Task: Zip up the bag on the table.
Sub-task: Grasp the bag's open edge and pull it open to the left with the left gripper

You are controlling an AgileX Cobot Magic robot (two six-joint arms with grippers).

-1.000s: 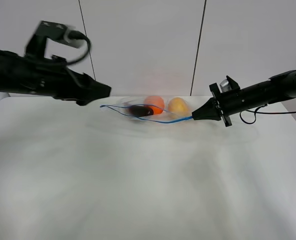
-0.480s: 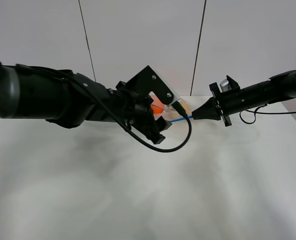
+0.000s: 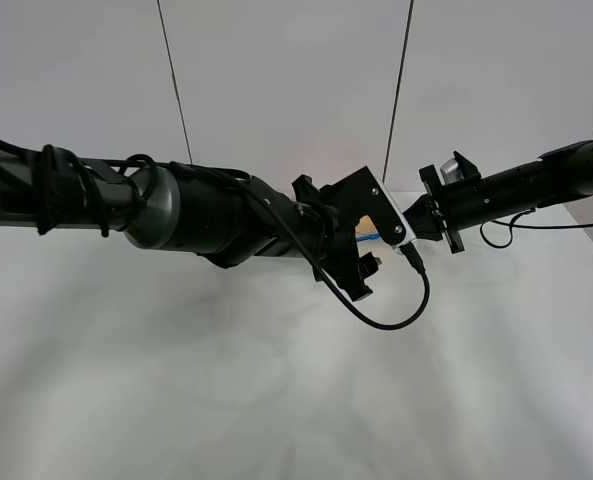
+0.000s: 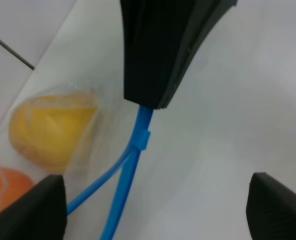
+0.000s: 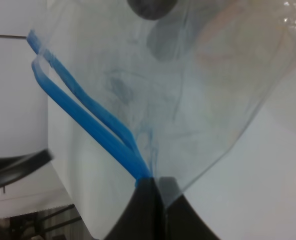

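The clear rectangular plastic zip bag (image 5: 207, 85) lies at the far middle of the large plain white tabletop (image 3: 276, 400), mostly hidden in the high view behind the left arm (image 3: 206, 215), which reaches across the middle; through the film show a yellow pear (image 4: 50, 130), an orange (image 4: 3, 192) and a dark purple eggplant (image 5: 150, 6). The right gripper (image 4: 148, 100) is clamped tight on the right end of the blue zip strip (image 4: 130, 170), anchoring it; the left gripper (image 4: 155, 200) is spread wide with nothing in it, its 2 fingers (image 4: 33, 210) straddling the strip just left of that pinch. The strip's 2 tracks part a little way from the pinch, so the bag looks unsealed along most of its mouth. A small blue nub (image 4: 144, 139) sits on the strip near the pinch (perhaps a slider; too small to tell). The step in hand, I judge, is the first bite: close the left fingers squarely across both tracks where they meet; take only the strip, not film or fruit; then draw left with steady pressure while the right end holds taut.
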